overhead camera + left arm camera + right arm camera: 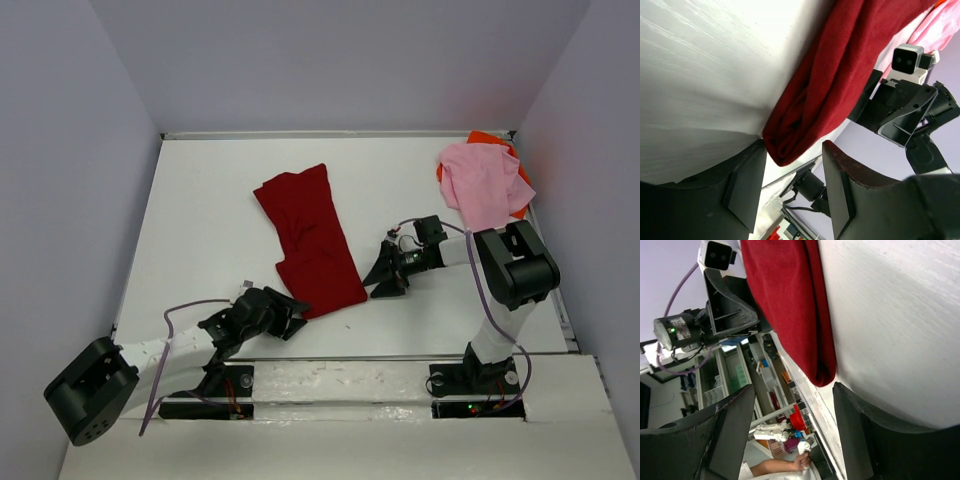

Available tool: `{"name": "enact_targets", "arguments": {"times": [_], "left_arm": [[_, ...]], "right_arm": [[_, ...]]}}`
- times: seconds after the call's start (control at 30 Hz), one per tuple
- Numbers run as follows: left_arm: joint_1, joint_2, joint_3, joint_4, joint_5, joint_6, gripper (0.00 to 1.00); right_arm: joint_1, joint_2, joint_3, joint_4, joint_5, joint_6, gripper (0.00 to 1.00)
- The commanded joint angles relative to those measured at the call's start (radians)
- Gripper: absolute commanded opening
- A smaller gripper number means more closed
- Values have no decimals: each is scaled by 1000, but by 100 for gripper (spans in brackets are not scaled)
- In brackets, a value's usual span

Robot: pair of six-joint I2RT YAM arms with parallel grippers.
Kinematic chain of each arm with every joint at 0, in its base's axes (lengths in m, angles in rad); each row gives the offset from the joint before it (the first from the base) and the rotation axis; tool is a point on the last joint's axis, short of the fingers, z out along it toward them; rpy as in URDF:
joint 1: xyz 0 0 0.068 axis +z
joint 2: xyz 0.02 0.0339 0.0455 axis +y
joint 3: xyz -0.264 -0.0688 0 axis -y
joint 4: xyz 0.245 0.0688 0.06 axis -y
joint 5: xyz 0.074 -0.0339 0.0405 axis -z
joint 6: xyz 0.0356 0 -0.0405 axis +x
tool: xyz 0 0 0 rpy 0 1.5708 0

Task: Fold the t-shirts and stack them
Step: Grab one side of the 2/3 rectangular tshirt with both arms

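Note:
The dark red t-shirt [312, 240] lies on the white table as a long folded strip, its near end toward the arms. My left gripper [293, 317] is low at that end's left corner, open; in the left wrist view the cloth's corner [790, 145] pokes just between the fingertips of the gripper [794, 150], ungripped. At the right corner my right gripper [385, 280] is open too, the shirt's folded edge [822, 370] just ahead of its right finger [860, 420]. The light pink t-shirt [485, 185] lies crumpled at the back right over the bright orange one [488, 138].
The table [200, 220] is walled on the left, back and right. Its near edge runs just behind both grippers. The right arm's elbow [520, 265] stands close to the pink shirt.

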Motion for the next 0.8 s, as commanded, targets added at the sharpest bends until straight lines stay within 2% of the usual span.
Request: {"name": "enact_targets", "arguments": {"times": [0.0, 0.3, 0.33, 0.37, 0.43, 0.63, 0.7, 0.77], "left_arm": [[-5, 22, -22, -6, -33, -10, 59], [-5, 19, -22, 0, -33, -9, 59], [-5, 23, -21, 0, -33, -9, 59], [-5, 26, -18, 0, -33, -9, 59], [-5, 38, -13, 0, -33, -7, 59], [-5, 86, 19, 2, -33, 8, 58], [-5, 104, 27, 5, -33, 8, 49], [-5, 121, 30, 11, -33, 5, 32]], "right_arm": [[31, 35, 9, -124, 125, -46, 69], [82, 64, 4, -66, 145, -10, 63], [82, 69, 4, -51, 143, 5, 53], [94, 72, 6, -46, 140, 11, 53], [94, 78, 9, -38, 139, 22, 59], [135, 86, 23, -27, 151, 42, 58], [135, 89, 26, -27, 154, 43, 55], [145, 90, 24, -27, 152, 45, 49]]}}
